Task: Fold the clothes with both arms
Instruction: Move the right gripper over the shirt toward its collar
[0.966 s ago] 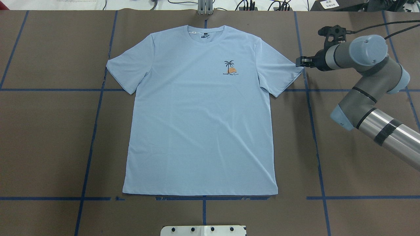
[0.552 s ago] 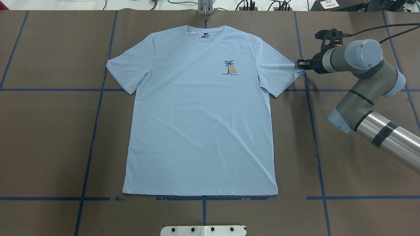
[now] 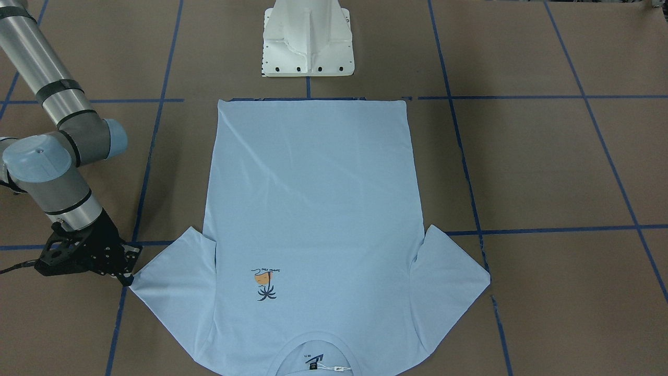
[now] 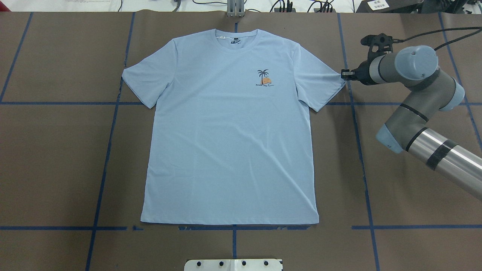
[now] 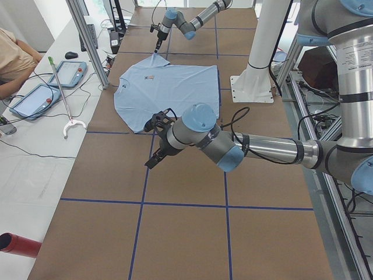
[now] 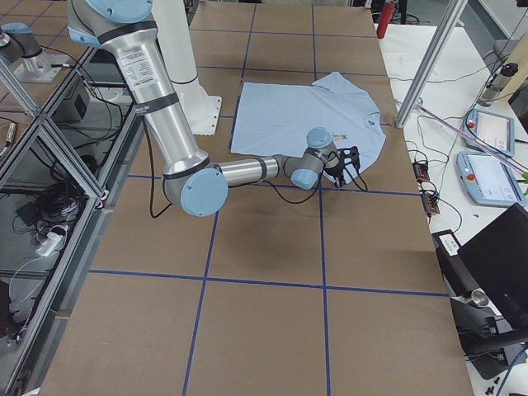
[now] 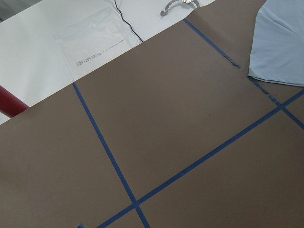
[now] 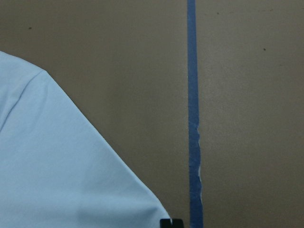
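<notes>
Right gripper [image 4: 344, 74]: tips at the light blue T-shirt [image 4: 229, 131] sleeve corner; closed on it.
Left gripper [image 5: 154, 158]: over brown table [image 4: 56, 150]; opening unclear.

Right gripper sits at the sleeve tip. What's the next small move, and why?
Probably lift the T-shirt's sleeve corner with the right gripper and fold it inward over the shirt: it is already shut on the sleeve corner, and the shirt lies flat, unfolded.

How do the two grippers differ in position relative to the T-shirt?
The right gripper is at one sleeve tip of the T-shirt; the left gripper hangs over bare table, apart from the cloth. The right gripper shows in the overhead view; the left gripper does not. Shared: neither has lifted cloth.
</notes>
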Controlling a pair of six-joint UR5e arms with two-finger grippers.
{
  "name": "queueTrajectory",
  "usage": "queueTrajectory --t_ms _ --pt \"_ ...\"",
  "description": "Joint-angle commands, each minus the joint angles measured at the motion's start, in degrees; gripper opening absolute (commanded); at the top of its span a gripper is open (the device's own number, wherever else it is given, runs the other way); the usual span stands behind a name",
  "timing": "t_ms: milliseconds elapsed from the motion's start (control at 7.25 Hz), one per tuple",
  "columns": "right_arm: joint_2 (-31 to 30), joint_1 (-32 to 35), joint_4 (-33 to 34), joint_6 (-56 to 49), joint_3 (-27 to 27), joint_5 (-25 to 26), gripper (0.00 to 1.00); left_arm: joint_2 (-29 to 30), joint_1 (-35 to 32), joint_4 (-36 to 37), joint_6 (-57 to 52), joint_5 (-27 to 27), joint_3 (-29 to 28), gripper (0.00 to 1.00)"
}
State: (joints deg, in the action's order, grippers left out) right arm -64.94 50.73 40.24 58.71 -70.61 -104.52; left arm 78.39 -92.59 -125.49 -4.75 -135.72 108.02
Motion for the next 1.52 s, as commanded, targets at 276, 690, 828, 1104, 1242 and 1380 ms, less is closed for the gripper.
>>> queueTrajectory --t_ms 276,690,828,1104,1242,1380 --pt "12.95 -4.37 25.17 8.57 -6.82 7.01 0.0 -0.08 -0.04 -0.02 0.0 -0.07 0.09 1.0" --pt "22.21 -11.95 26.9 14.42 1.07 18.46 0.0 -0.08 -0.04 -0.02 -0.09 -0.07 0.09 1.0" --pt "22.84 -12.66 26.9 14.33 1.53 18.56 0.0 -0.08 -0.04 -0.02 -0.09 -0.07 0.09 1.0" --pt "23.9 -13.2 26.9 14.07 2.06 18.83 0.99 -0.08 -0.04 -0.02 0.09 -0.07 0.09 1.0" --pt "25.47 -13.03 26.99 14.15 2.15 18.39 1.0 0.01 -0.04 0.07 0.09 0.02 0.09 1.0" --pt "26.7 -10.85 27.43 13.81 2.06 14.21 1.0 0.18 0.04 0.07 0.18 0.02 -0.09 1.0"
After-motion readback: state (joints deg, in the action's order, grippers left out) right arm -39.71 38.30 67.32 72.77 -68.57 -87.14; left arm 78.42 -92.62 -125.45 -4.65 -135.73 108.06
